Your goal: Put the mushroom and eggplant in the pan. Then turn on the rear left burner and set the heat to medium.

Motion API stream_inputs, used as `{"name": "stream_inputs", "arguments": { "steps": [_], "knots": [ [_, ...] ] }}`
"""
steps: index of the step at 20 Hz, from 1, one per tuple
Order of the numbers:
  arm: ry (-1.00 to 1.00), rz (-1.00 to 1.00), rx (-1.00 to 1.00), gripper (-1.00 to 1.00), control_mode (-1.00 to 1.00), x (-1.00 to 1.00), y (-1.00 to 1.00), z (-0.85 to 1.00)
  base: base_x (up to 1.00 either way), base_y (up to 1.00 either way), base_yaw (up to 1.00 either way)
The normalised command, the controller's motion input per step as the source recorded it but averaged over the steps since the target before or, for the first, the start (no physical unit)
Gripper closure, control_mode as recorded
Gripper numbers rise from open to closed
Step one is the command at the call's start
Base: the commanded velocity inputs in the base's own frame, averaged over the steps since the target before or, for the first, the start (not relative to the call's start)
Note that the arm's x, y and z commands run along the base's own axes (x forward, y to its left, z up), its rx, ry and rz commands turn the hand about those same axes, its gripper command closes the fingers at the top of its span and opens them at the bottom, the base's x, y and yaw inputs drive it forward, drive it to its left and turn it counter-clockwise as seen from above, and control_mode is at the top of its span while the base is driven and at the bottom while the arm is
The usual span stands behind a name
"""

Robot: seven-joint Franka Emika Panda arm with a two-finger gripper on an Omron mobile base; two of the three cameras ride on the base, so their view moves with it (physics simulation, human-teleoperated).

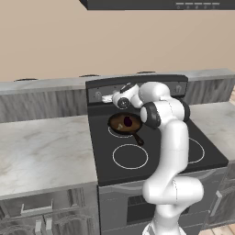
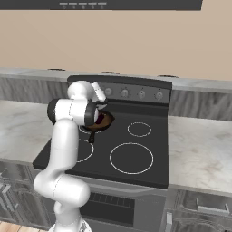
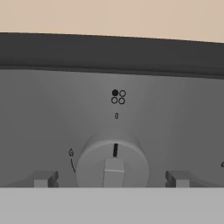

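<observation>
In the left base view we see the round dark-brown pan (image 1: 125, 123) with its short black handle sitting on the black glass cooktop (image 1: 156, 165), over the thin white ring of the rear left burner (image 1: 112, 133). The small shiny dark-purple eggplant (image 1: 128, 122) lies inside the pan. A tiny tan speck beside it looks like the mushroom (image 1: 120, 125) (it is too small for us to be sure). The white arm bends over the stove, and its gripper (image 1: 108, 98) reaches to the grey control panel (image 1: 97, 95) at the back of the stove. We cannot tell from here how wide the fingers are.

In the right base view the arm covers just the upper left part of the pan (image 2: 105, 121), so we see most of it and its handle beside the arm's dark joint. A bit of purple eggplant (image 2: 99, 119) peeks out there. The gripper (image 2: 100, 94) points at the left end of the panel (image 2: 136, 93), near the row of round grey knobs.

In the hand view we look straight at one round grey knob (image 3: 113, 164) with a black line on it. The line points up at a small "0" mark. Above that sit four little circles, and the top left one is filled in black. The two finger tips (image 3: 43, 179) stand wide apart, one on each side of the knob, not touching it and holding nothing.
</observation>
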Motion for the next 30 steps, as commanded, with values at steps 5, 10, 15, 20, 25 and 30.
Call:
{"name": "stream_inputs", "arguments": {
  "steps": [5, 10, 15, 20, 25, 30],
  "knots": [
    [0.00, 0.00, 0.00, 1.00, -1.00, 0.00, 0.00, 0.00, 0.00, 0.00, 0.00],
    [0.00, 0.00, 0.00, 1.00, -1.00, 0.00, 0.00, 0.00, 0.00, 0.00, 0.00],
    [0.00, 0.00, 0.00, 1.00, -1.00, 0.00, 0.00, -0.01, 0.00, 0.00, 0.00],
    [0.00, 0.00, -0.08, 1.00, -1.00, 0.00, 0.00, -0.20, 0.00, 0.00, 0.00],
    [0.00, 0.02, -0.12, 1.00, -1.00, 0.00, 0.00, -0.10, 0.00, 0.00, 0.00],
    [0.00, 0.02, -0.11, 1.00, -1.00, 0.00, -0.02, -0.09, 0.00, 0.00, 0.00]
  ]
}}
